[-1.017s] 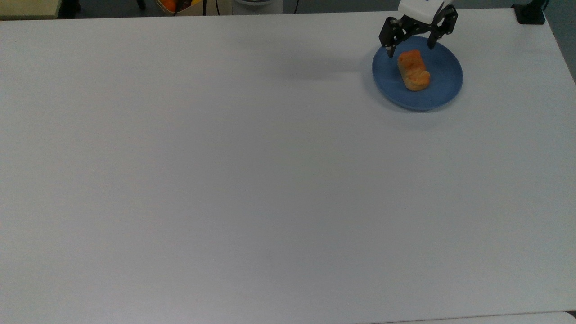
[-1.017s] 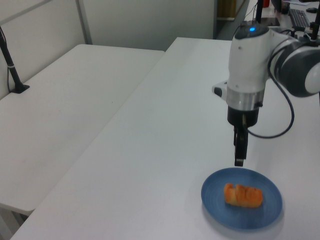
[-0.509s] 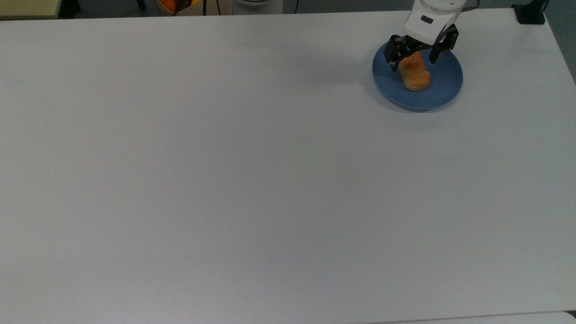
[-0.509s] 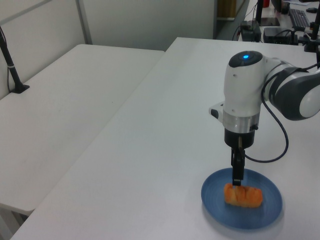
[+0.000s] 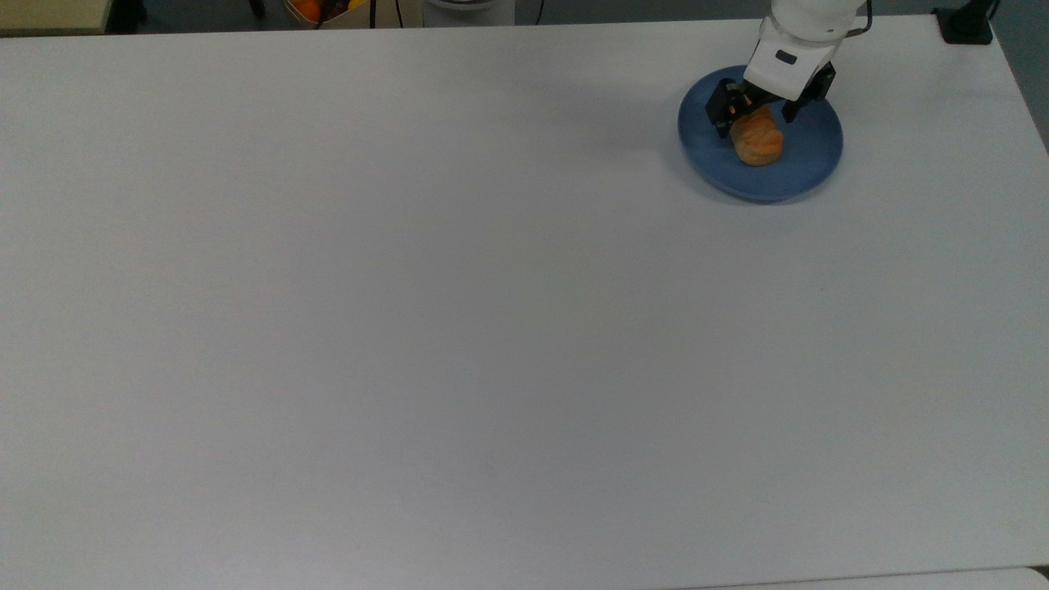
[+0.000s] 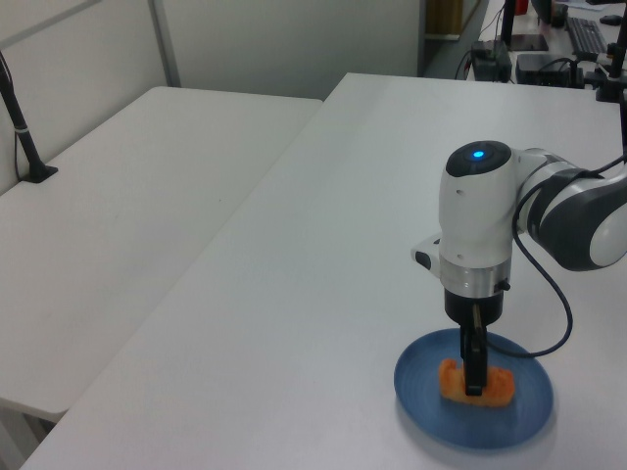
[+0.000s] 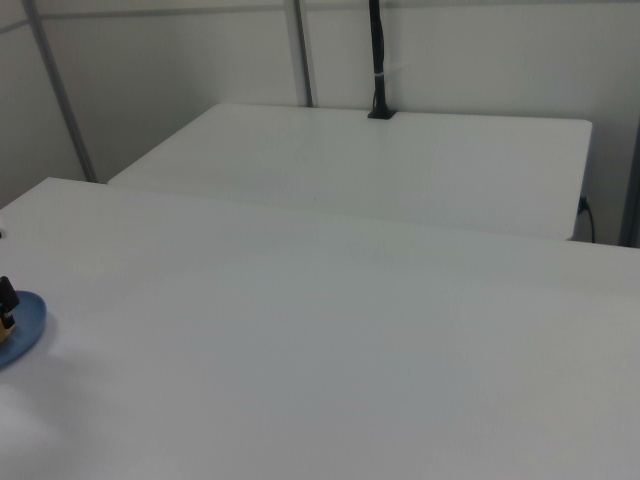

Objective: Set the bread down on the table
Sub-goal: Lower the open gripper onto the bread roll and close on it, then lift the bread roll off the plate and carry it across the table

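Observation:
The bread (image 5: 759, 142) is a small golden-orange roll lying on a round blue plate (image 5: 810, 156) near the far right corner of the white table (image 5: 410, 287) in the top view. My gripper (image 5: 755, 123) has come down over the roll's far end, open, with one black finger on each side of it. The left view shows the fingers (image 6: 473, 370) edge-on in front of the bread (image 6: 500, 386), low over the plate (image 6: 519, 419). At the right view's left edge, part of the plate (image 7: 24, 326) shows.
A black clamp (image 5: 965, 24) sits at the table's far right corner in the top view. A second white table (image 6: 127, 215) with a black post (image 6: 22, 127) stands alongside in the left view. The arm's cable (image 6: 549, 313) hangs beside the wrist.
The gripper has come down from above the plate's far rim until its fingers straddle the bread. The bread and plate have not moved.

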Controlling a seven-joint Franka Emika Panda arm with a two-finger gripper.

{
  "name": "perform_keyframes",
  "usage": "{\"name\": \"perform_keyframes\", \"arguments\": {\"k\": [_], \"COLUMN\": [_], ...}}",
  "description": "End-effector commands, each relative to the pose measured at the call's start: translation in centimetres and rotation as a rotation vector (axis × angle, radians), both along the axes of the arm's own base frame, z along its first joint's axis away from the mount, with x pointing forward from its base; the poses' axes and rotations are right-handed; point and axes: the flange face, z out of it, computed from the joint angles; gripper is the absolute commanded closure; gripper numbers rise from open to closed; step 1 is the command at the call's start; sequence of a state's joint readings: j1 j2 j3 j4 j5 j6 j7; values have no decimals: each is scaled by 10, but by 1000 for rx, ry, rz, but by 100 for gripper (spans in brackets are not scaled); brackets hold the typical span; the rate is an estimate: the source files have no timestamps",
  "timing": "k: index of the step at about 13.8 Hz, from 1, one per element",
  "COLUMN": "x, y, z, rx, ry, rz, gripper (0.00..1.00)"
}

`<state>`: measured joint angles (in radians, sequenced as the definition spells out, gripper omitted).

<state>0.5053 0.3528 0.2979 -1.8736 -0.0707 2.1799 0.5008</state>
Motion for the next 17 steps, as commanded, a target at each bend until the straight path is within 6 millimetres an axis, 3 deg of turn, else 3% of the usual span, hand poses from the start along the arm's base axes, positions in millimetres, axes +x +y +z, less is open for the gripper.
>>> {"name": "perform_keyframes", "arguments": {"k": [1,4,6,10,15,17], "x": [-10,-13,-12,-7,13,32], "y": [9,12,9,2,-17,-37], "z": [-8,-14,-17,-15,10,39], "rx": [-6,-11,-27,-29,-22,-13], "ry": [-20,-9,-21,-14,-31,-46], "rz": [18,25,40,33,-2,-16], "gripper": [1,19,44,60,61,61]}}
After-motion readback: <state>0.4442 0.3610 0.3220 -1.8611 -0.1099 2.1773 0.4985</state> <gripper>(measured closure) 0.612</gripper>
